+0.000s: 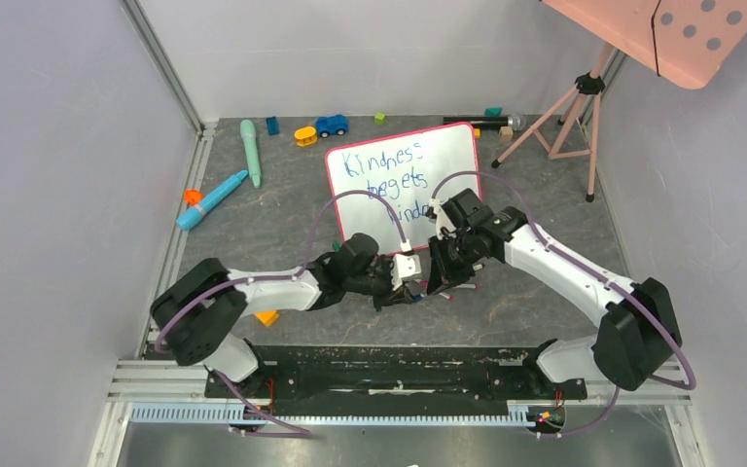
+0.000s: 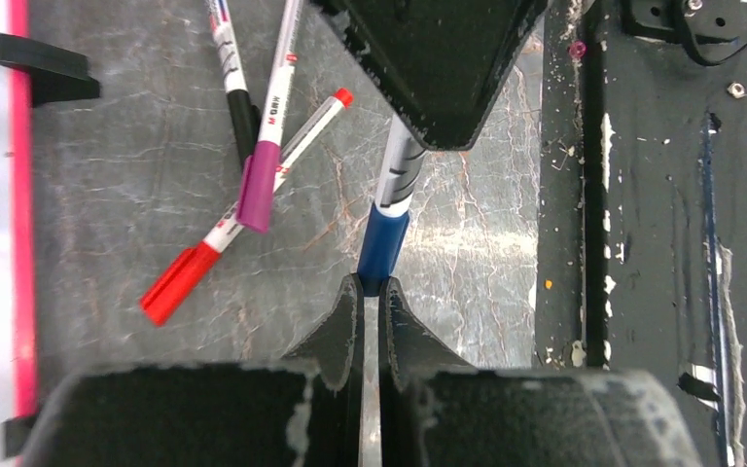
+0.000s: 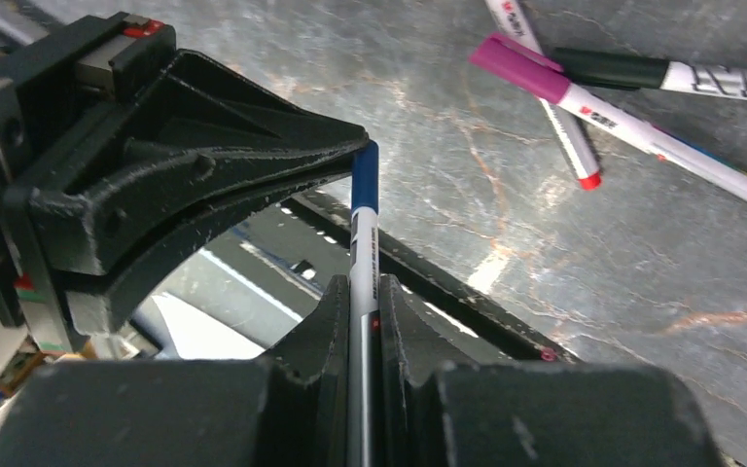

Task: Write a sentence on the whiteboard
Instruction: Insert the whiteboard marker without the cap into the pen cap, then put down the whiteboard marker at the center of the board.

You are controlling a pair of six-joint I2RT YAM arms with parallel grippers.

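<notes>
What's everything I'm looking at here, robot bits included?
Glossy white whiteboard with pink frame: one, centre.
Blue handwritten sentence: three lines, on the whiteboard.
Blue-capped white marker pen: one, held near the front.
Loose marker pens: three, red, purple, black caps, beside the whiteboard.
Small toys: several, mixed colours, along the back.
Pink tripod: one, back right.
Salmon dotted panel: one, top right.
Left end effector: black, shut on the pen's cap.
Right end effector: black, shut on its barrel.

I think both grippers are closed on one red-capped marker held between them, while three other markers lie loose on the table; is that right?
Not quite: the marker that the left gripper and right gripper hold has a blue cap, not red, as the left wrist view shows. The red-capped marker lies loose on the table.
</notes>
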